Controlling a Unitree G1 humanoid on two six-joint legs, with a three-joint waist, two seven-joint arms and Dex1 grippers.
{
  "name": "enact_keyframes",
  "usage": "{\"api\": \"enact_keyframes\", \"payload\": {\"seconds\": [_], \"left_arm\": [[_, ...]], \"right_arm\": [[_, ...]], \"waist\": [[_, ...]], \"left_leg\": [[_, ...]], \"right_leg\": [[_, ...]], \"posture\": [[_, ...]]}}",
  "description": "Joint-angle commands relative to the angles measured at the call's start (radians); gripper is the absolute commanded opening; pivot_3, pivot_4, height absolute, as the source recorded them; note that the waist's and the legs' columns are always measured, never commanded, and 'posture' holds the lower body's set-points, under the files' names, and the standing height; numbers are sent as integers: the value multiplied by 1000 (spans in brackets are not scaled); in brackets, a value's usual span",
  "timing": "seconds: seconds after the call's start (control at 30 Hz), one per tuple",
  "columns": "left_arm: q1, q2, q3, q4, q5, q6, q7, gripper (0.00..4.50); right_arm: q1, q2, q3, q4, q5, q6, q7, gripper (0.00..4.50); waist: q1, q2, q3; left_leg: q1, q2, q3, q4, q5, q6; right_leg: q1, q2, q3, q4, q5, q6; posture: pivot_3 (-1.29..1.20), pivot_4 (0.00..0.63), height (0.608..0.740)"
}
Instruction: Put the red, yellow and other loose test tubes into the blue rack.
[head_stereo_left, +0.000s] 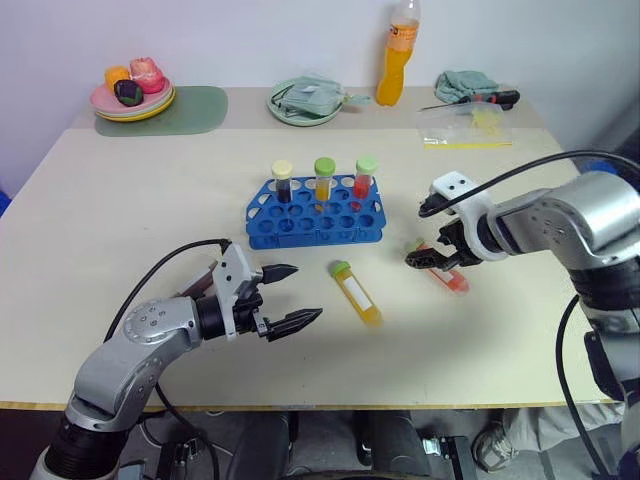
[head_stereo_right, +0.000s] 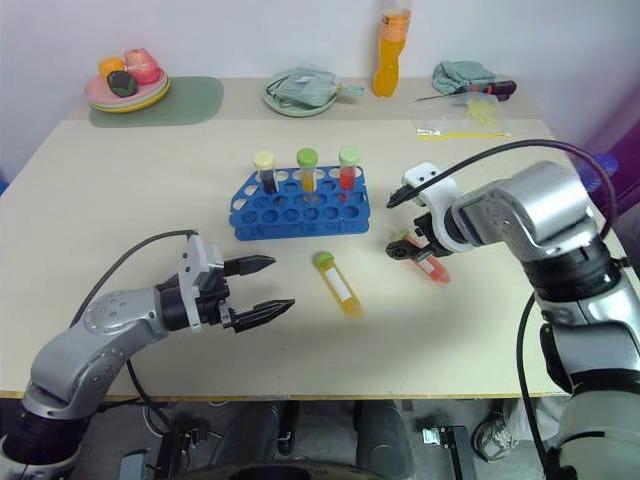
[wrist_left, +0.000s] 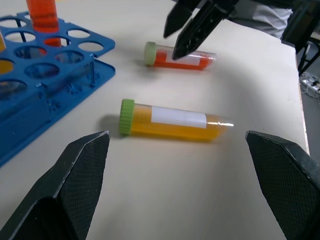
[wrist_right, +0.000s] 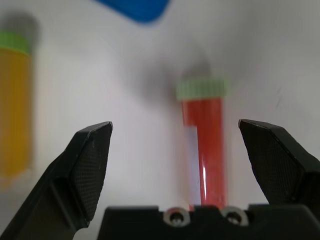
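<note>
The blue rack (head_stereo_left: 316, 212) stands mid-table and holds three upright tubes: a dark one (head_stereo_left: 283, 180), a yellow one (head_stereo_left: 324, 178) and a red one (head_stereo_left: 365, 177). In front of it a loose yellow tube (head_stereo_left: 357, 293) with a green cap lies flat. To its right lies a loose red tube (head_stereo_left: 447, 275). My right gripper (head_stereo_left: 428, 258) hangs open just above the red tube (wrist_right: 205, 145), pointing down, its jaws astride the capped end. My left gripper (head_stereo_left: 308, 292) is open and level, aimed at the yellow tube (wrist_left: 172, 120) from a short way to its left.
Along the back edge stand a plate of food (head_stereo_left: 132, 98) on a green mat (head_stereo_left: 190, 110), a green plate with a cloth (head_stereo_left: 305, 100), an orange drink bottle (head_stereo_left: 398, 50), a plastic bag (head_stereo_left: 465, 125) and a screwdriver beside a rag (head_stereo_left: 470, 88).
</note>
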Motion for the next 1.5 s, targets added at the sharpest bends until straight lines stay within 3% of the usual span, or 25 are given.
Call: {"api": "enact_keyframes", "payload": {"seconds": [0.03,0.33,0.43,0.6,0.63,0.8,0.9,1.03,1.13,1.27,1.5], "left_arm": [[36,-1,11,-58,-1,-24,12,4477],[69,-6,11,-103,-17,-22,36,4477],[89,9,7,-98,-8,-44,5,4500],[103,16,3,-67,17,-94,-21,4500],[106,18,1,-62,27,-106,-25,4500],[139,30,12,-27,96,-182,-26,4500],[150,18,36,-13,107,-203,-1,4500],[132,-6,61,15,104,-210,27,4500],[106,-21,59,58,117,-215,36,4500],[65,-34,50,82,125,-219,43,4500],[46,-28,77,35,107,-175,64,4500]], "right_arm": [[-59,11,40,44,-38,6,16,4500],[-81,73,85,188,-148,-2,51,4500],[-81,84,89,217,-176,-15,67,3612],[-79,82,61,155,-186,-27,97,1079],[-74,79,39,122,-182,-31,100,788],[115,34,-161,-241,-159,-276,132,788],[320,134,-349,-427,-197,-583,68,788],[504,438,-492,-508,-194,-816,-109,788],[540,522,-352,-423,-390,-1079,-169,788],[516,681,-338,-195,-480,-1323,-263,788],[516,731,-311,-7,-537,-1511,-218,788]], "waist": [[-1,0,0],[0,0,0],[-2,0,0],[-3,0,0],[-4,1,0],[3,1,0],[4,0,0],[2,0,-1],[-2,1,0],[-13,0,-1],[-22,1,0]], "left_leg": [[0,0,0,0,0,0],[0,1,0,0,0,0],[0,1,0,0,0,0],[0,1,0,0,0,0],[0,1,0,0,0,0],[-2,2,-1,0,0,0],[-3,2,-1,0,0,0],[-2,3,-1,1,0,0],[1,3,0,2,1,-2],[5,2,0,1,2,-3],[5,2,0,0,2,-3]], "right_leg": [[0,0,0,0,0,0],[-1,2,0,2,1,2],[-1,2,0,2,2,4],[-1,3,0,2,2,3],[-2,3,0,2,2,4],[-3,4,-1,3,2,4],[-3,4,-1,2,3,5],[-2,5,-1,4,4,8],[-2,5,1,6,4,7],[1,6,1,7,3,6],[-2,6,4,12,4,7]], "posture": [[0,150,740],[0,150,740],[0,150,740],[0,150,740],[0,150,740],[0,150,740],[0,150,740],[0,150,740],[0,150,740],[0,150,740],[0,150,740]]}}
